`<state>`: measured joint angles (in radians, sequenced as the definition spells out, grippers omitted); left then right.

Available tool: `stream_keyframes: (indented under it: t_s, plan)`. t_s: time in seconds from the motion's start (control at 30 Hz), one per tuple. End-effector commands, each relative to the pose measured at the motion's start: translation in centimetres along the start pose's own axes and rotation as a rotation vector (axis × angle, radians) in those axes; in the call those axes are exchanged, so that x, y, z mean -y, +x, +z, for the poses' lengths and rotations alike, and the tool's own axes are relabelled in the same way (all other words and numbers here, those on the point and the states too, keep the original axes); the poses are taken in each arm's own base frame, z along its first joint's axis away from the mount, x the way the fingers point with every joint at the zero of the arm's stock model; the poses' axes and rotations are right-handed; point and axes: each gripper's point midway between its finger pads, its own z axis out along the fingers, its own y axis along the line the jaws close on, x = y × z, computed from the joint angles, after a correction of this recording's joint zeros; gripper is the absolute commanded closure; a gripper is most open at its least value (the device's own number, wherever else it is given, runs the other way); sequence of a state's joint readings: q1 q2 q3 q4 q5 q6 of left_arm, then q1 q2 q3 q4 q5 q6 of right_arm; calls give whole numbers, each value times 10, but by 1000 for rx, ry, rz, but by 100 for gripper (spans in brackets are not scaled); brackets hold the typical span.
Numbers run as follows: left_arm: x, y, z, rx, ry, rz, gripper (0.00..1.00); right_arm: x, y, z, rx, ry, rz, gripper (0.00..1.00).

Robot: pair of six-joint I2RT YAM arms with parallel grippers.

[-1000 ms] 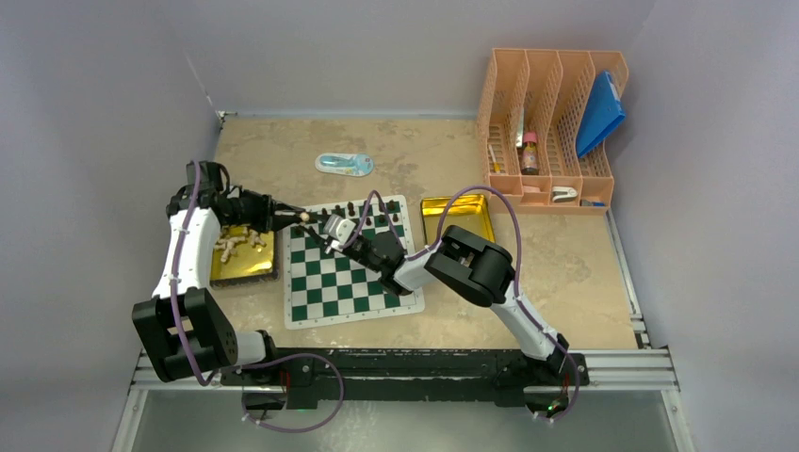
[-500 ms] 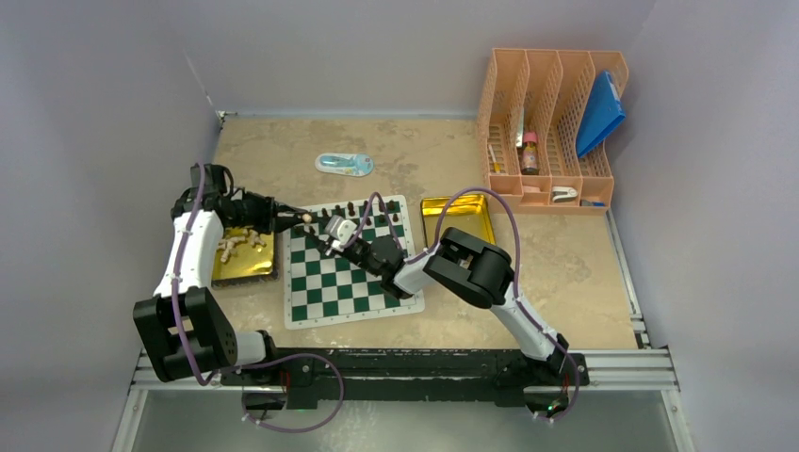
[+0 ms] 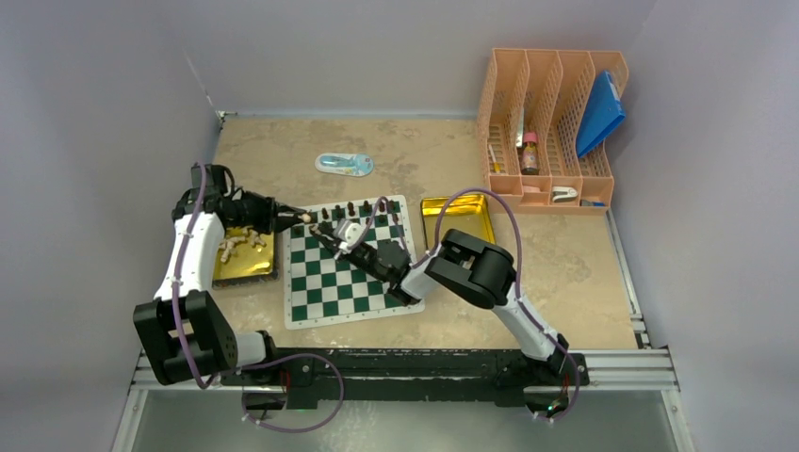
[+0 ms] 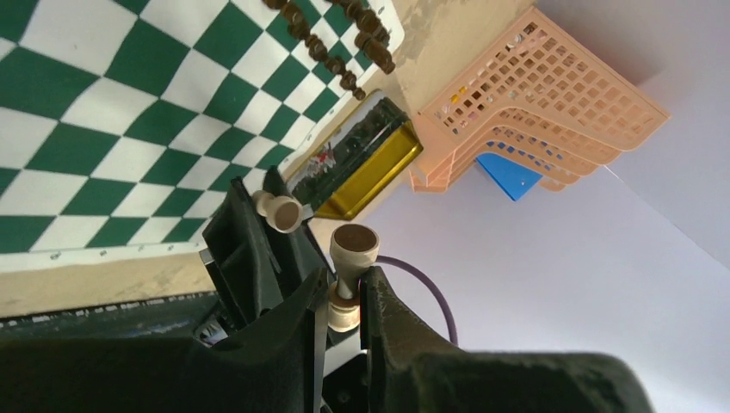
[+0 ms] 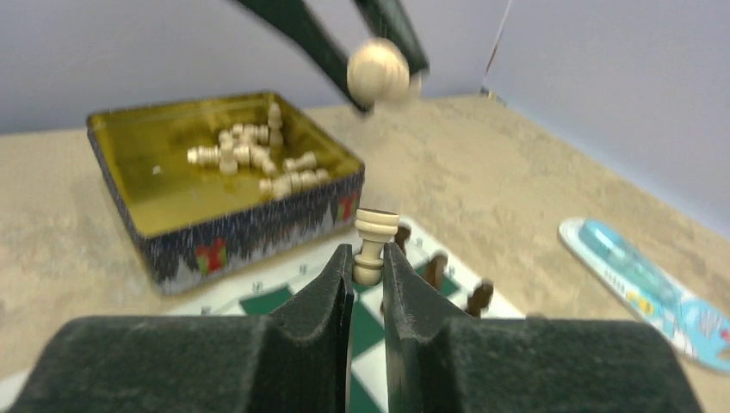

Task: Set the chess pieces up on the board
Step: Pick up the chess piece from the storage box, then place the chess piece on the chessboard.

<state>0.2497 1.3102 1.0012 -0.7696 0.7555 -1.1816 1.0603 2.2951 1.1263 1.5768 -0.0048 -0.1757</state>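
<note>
The green-and-white board [image 3: 353, 282] lies mid-table, with dark chess pieces [image 3: 363, 207] lined along its far edge. Over the board's far-left corner my left gripper [image 3: 300, 217] is shut on a cream pawn [image 4: 354, 245], held sideways between its jaws [image 4: 344, 280]. Close beside it, my right gripper [image 3: 332, 235] is shut on a second cream pawn [image 5: 376, 225], gripped at its lower half well above the board [image 5: 267, 301]. In the right wrist view the left gripper's pawn [image 5: 377, 70] hangs overhead. More cream pieces [image 3: 237, 242] lie in the gold tray [image 3: 243, 271] to the left.
A second gold tray [image 3: 457, 218] sits at the board's right. An orange file organizer [image 3: 551, 127] with a blue folder stands at the back right. A blue packet [image 3: 344, 164] lies behind the board. Grey walls close in on the table's sides.
My right gripper's jaws have closed on a cream pawn beside the left gripper. The left gripper has held its pawn almost still.
</note>
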Motion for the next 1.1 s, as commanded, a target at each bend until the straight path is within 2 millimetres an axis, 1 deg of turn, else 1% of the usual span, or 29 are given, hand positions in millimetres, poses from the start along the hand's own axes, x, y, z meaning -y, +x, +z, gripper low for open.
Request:
stream_keyframes:
  t_s: [0.0,0.13,0.23,0.27,0.37,0.4,0.47,0.5,0.53,0.6,0.67,0.73,0.8,0.93,1.0,1.07]
  plan:
    - [26,-7,-13,147,89,192,92,29,-146,-32,482,114,97,91]
    - [40,-10,-13,221,146,374,92,32,-147,-64,406,133,209,94]
    - [48,-15,-12,282,176,566,92,33,-143,-86,319,146,284,93]
    - [52,-13,-12,287,203,641,92,33,-143,-94,283,145,305,93]
    - [63,-6,-13,316,267,847,90,30,-134,-107,109,150,382,93]
    - [66,-4,-13,329,273,912,90,31,-139,-107,53,158,407,93]
    - [69,-2,-9,371,260,1031,90,26,-111,-108,-187,182,447,92]
    - [70,1,-7,381,261,1083,90,24,-102,-109,-294,200,477,91]
    - [69,4,-4,382,270,1132,90,23,-91,-113,-408,219,476,90]
    - [67,12,1,365,307,1205,90,21,-81,-121,-561,231,467,88]
    - [66,18,4,356,344,1268,90,15,-78,-127,-685,217,469,88]
    - [64,19,3,362,355,1295,90,6,-71,-139,-821,191,477,90]
    - [64,16,0,390,336,1298,90,-3,-69,-154,-927,162,497,92]
    - [61,-4,-12,517,226,1256,90,-27,-84,-173,-1030,39,570,92]
    - [59,-13,-19,572,183,1240,89,-31,-90,-179,-1083,13,576,91]
    - [58,-17,-23,600,160,1227,89,-32,-89,-186,-1155,11,565,91]
